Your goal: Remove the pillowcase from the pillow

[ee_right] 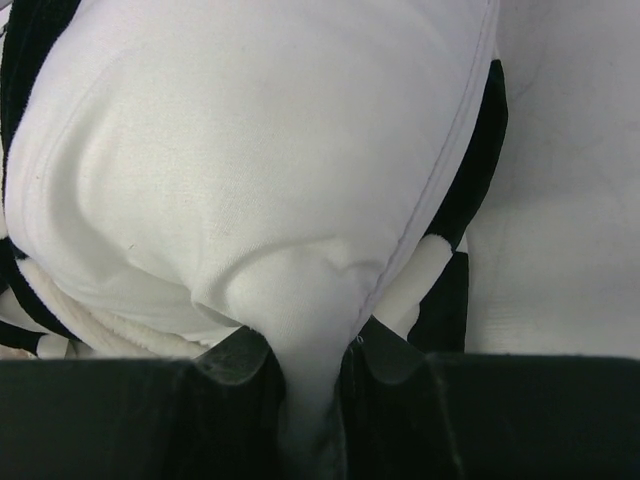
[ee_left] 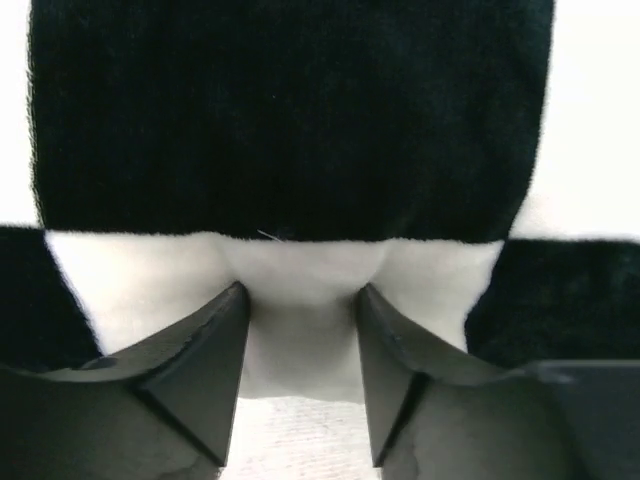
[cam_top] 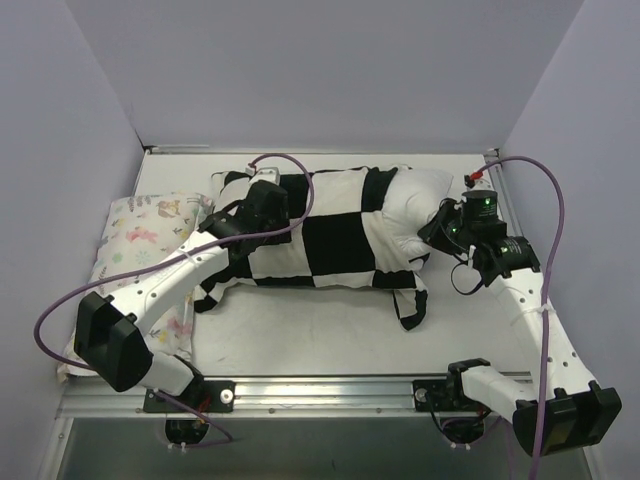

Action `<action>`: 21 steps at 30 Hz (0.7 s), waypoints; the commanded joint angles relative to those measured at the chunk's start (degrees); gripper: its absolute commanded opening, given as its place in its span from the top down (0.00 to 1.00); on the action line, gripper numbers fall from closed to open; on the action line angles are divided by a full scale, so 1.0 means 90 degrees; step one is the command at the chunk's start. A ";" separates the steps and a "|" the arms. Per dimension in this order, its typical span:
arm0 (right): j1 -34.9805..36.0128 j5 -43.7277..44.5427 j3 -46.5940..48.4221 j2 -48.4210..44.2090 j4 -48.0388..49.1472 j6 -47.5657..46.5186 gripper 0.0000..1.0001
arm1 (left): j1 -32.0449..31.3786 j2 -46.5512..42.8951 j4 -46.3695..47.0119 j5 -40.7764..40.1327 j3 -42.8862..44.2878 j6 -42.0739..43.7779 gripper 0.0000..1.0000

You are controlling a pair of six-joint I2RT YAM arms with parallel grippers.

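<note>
The black and white checkered pillowcase [cam_top: 320, 240] lies across the middle of the table and still covers most of the plain white pillow [cam_top: 415, 200], whose right end sticks out of it. My left gripper [cam_top: 255, 225] is closing on a white fold of the pillowcase [ee_left: 300, 320] at its left part. My right gripper [cam_top: 440, 235] is shut on the bare end of the pillow [ee_right: 300, 330]. In the right wrist view the pillowcase [ee_right: 470, 190] shows as a checkered rim behind the pillow.
A pastel floral pillow [cam_top: 145, 240] lies at the left edge under my left arm. Purple walls close the table at the left, back and right. A metal rail [cam_top: 330, 385] runs along the near edge.
</note>
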 commanded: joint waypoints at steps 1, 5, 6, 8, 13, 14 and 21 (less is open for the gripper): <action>0.0015 0.0333 0.0510 -0.0029 0.0272 -0.0200 1.00 | 0.0201 0.0132 0.0252 0.0122 0.0153 0.0160 0.50; 0.0005 0.0402 0.0510 -0.0029 0.0233 -0.0220 1.00 | 0.0464 0.0279 0.0165 0.0102 0.0271 0.0238 0.96; 0.0014 0.0421 0.0520 -0.0020 0.0233 -0.0230 1.00 | 0.0523 0.0279 0.0077 0.0073 0.0309 0.0258 1.00; 0.0005 0.0490 0.0588 0.0010 0.0155 -0.0278 1.00 | 0.0717 0.0211 -0.0070 -0.0141 0.0426 0.0268 1.00; -0.0316 0.0461 0.0900 0.0107 -0.0050 -0.0201 1.00 | 0.1479 -0.0072 -0.0441 -0.0571 0.0593 0.0385 1.00; -0.0414 0.0345 0.0949 0.0117 -0.0070 -0.0142 1.00 | 0.1635 -0.0140 -0.0451 -0.0649 0.0622 0.0404 1.00; -0.1508 -0.0183 0.1720 0.0195 -0.0460 0.0258 1.00 | 0.2866 -0.0082 -0.0413 -0.0983 0.0506 0.0376 1.00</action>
